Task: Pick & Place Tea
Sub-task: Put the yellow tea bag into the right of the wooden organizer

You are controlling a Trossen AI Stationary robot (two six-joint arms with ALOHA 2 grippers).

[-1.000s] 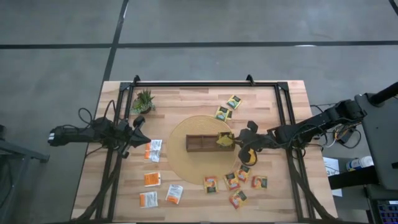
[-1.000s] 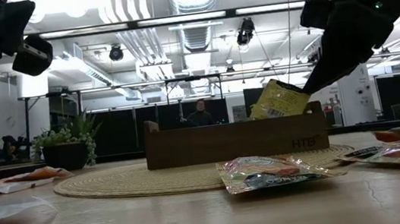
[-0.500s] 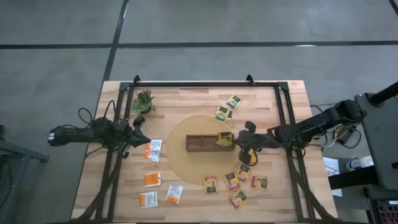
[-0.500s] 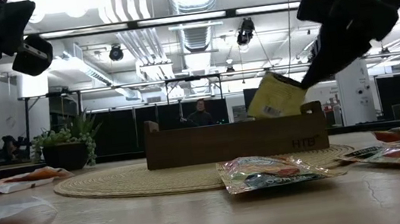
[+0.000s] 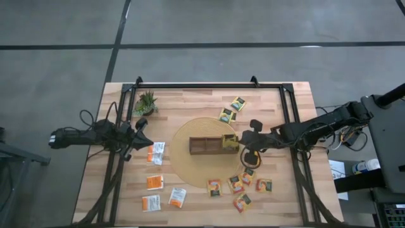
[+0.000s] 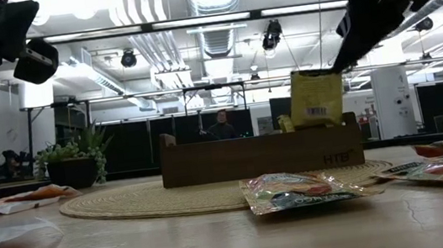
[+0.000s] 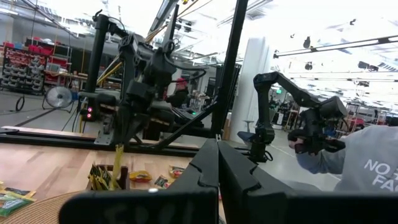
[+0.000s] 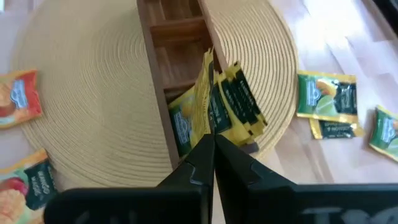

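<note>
Right gripper (image 8: 213,140): you're pinching a yellow sachet (image 6: 316,97) by its top edge.
Sachet: upright over the tray's (image 6: 259,156) right-end compartment.

"HTB" on wooden tray (image 6: 333,158) front, partial "NO… FAC…" on person's grey sleeve (image 7: 373,171)

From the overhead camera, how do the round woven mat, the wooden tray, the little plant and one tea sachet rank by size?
Largest to smallest:
1. Round woven mat
2. Wooden tray
3. Potted plant
4. Tea sachet, only slightly smaller than the plant, so that pair is close.
</note>
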